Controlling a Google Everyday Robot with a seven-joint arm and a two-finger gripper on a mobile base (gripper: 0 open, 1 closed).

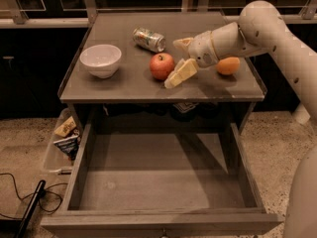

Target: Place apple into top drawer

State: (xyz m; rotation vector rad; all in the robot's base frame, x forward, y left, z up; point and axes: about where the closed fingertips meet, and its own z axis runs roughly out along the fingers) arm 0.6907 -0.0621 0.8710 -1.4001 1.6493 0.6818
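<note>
Sideways gripper (173, 63), fingers (182, 72) spread wide apart

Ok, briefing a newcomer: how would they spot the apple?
On the cabinet top above the open top drawer, look right of the white bowl. The apple is red with a stem, beside the open gripper; the other round fruit is orange.

Arm (267, 29): smooth off-white shells, fat rounded links, small dark screw holes dotted along the right-hand link. Yellowish seam ring at the wrist. Gripper (171, 63), just right of centre in the far half of the scene: two pale-yellow wedge fingers (183, 71), spread apart.
</note>
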